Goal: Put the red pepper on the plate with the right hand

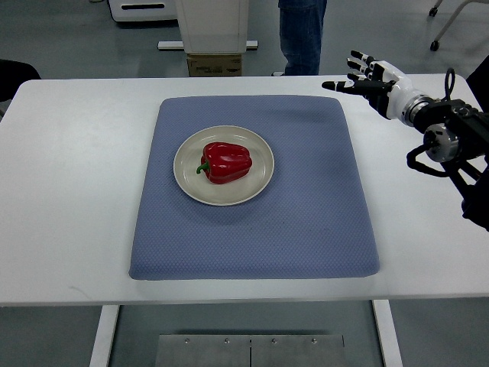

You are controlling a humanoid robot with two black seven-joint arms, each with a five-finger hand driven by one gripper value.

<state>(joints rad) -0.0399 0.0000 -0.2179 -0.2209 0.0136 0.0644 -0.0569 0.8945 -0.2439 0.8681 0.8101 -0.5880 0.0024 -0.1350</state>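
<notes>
The pepper [225, 161] is seen lying on the plate [258, 180], well left of and nearer than the right robot hand [367, 76], whose fingers are spread, empty. The placing is judged done; nothing appears left.

My robot's right hand [368, 76] has black-and-white jointed fingers, a silver wrist cuff, and black forearm housings with looping cables.
</notes>
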